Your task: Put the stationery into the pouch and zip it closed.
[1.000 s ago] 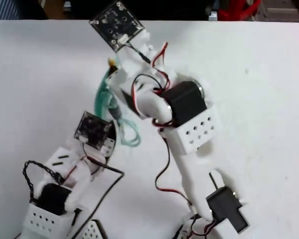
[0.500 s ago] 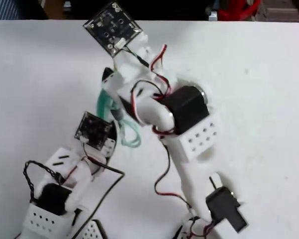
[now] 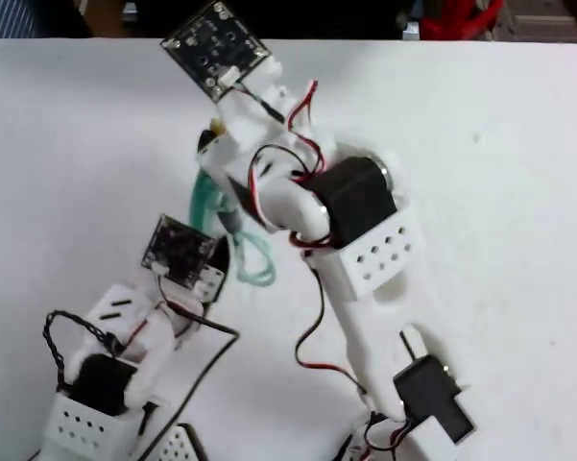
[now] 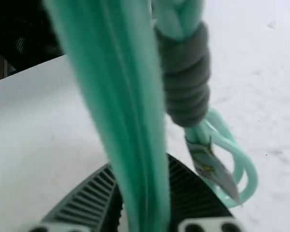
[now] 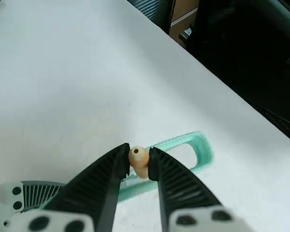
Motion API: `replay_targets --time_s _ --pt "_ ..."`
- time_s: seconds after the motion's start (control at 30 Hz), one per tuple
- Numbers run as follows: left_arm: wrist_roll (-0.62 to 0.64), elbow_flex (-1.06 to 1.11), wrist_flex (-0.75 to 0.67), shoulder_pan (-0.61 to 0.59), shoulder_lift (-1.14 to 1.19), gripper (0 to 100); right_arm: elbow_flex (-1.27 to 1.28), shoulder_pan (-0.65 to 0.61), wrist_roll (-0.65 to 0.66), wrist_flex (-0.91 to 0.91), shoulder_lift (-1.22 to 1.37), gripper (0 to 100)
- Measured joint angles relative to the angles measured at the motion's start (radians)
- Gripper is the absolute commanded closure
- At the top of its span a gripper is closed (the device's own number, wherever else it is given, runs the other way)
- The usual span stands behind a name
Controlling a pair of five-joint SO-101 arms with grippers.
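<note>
The pouch (image 3: 204, 195), teal, is found on the white table (image 3: 499, 192) left of centre. It lies between the two arms and is largely covered by them.

The left gripper (image 4: 140, 166) is closed narrowly on a teal band (image 4: 130, 111) of the pouch, which runs out from between the jaws. Just beside the band, a grey wrap (image 4: 186, 82) is seen around a teal cord. A loop (image 4: 241, 169) of that cord emerges from the wrap, with a small tag (image 4: 210, 166) against it. In the high view the loop is noted at the near end of the pouch, just right of the left arm.

The right gripper (image 5: 138, 151) is placed at the far end of the pouch. A pencil, seen end-on, is pinched between its jaw tips. A teal toothed strip (image 5: 195, 145) lies on the table just behind the pencil.
</note>
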Motion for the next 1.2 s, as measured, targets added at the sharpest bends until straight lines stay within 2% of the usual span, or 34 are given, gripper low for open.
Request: replay_targets --time_s 0.17,0.4,0.57,0.63,0.8,1.2 --pt "0.077 -0.008 0.058 -0.005 -0.02 82 0.0 0.044 -0.069 -0.023 0.0 97.9" --pt "0.084 0.008 0.074 -0.029 -0.152 83 0.0 0.069 -0.149 0.014 0.0 97.9" --pt "0.084 0.089 0.018 -0.032 -0.252 95 -0.118 0.058 -0.216 0.121 0.0 97.9" --pt "0.084 0.094 0.017 -0.034 -0.265 98 -0.19 0.025 -0.222 0.175 0.0 97.9" --pt "0.077 0.094 0.017 -0.034 -0.267 98 -0.253 -0.057 -0.226 0.221 -0.006 97.9" --pt "0.055 0.094 0.017 -0.038 -0.267 97 -0.239 -0.057 -0.226 0.212 0.203 97.5"
